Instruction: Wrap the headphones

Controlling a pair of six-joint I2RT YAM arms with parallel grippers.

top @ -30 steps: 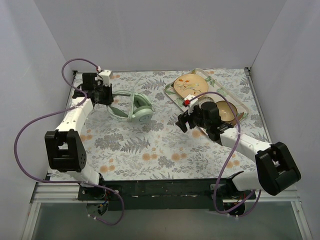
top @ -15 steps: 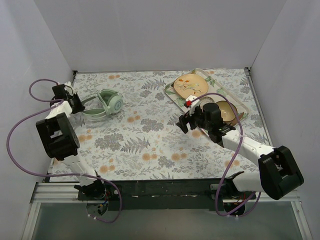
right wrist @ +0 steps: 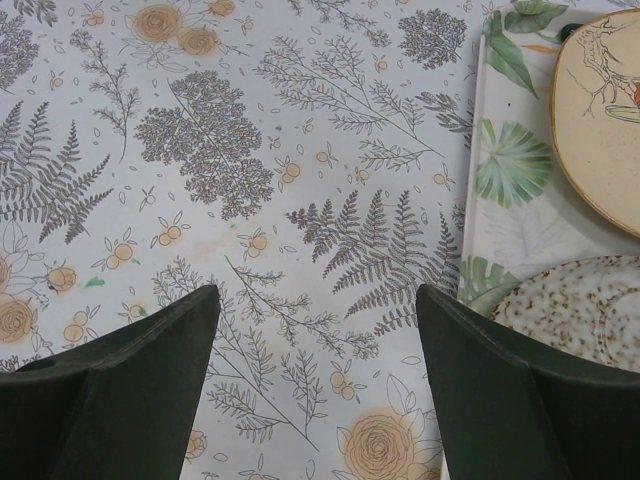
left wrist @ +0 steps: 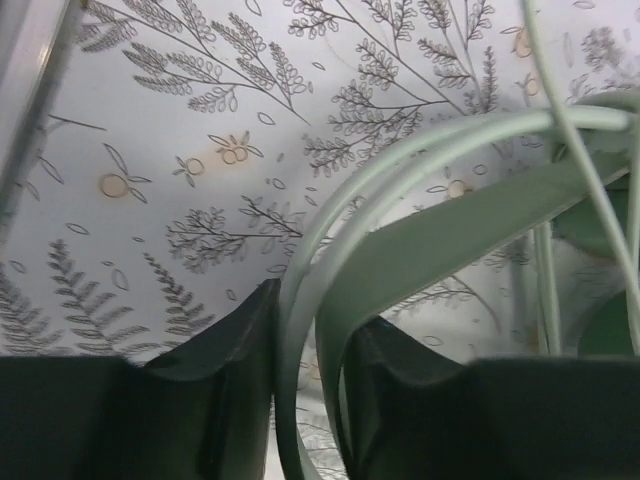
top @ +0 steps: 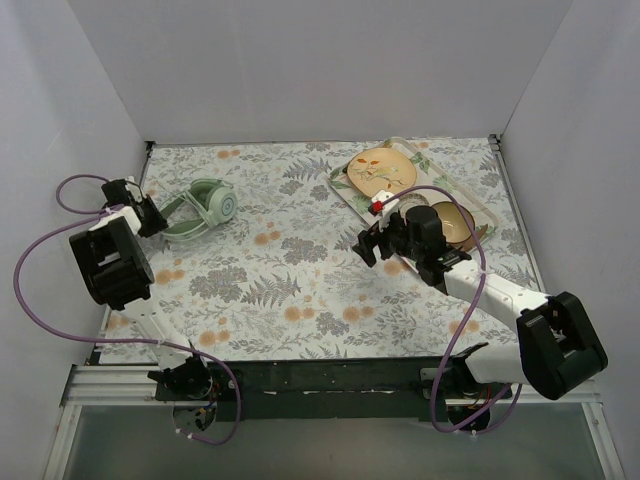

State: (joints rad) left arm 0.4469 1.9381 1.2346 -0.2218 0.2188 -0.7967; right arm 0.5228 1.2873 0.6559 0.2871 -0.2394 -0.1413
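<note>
The pale mint-green headphones (top: 205, 208) lie at the far left of the floral table, ear cups to the right, headband pointing left. My left gripper (top: 152, 214) is opening around the headband (left wrist: 400, 245), which runs between the two dark fingers (left wrist: 215, 375) in the left wrist view. A thin green cable (left wrist: 575, 150) crosses the upper right of that view. My right gripper (top: 366, 243) is open and empty over the bare cloth at centre right, its fingers (right wrist: 140, 385) wide apart.
A leaf-print tray (top: 350, 188) at the back right holds a tan plate (top: 382, 169) and a brown bowl (top: 455, 221); its edge shows in the right wrist view (right wrist: 478, 190). Purple robot cables (top: 40, 270) loop at the left. White walls surround the table.
My left gripper has pulled the headphones from the table's middle to the far left edge, and a little further left in the last half second. The right arm has barely moved.
</note>
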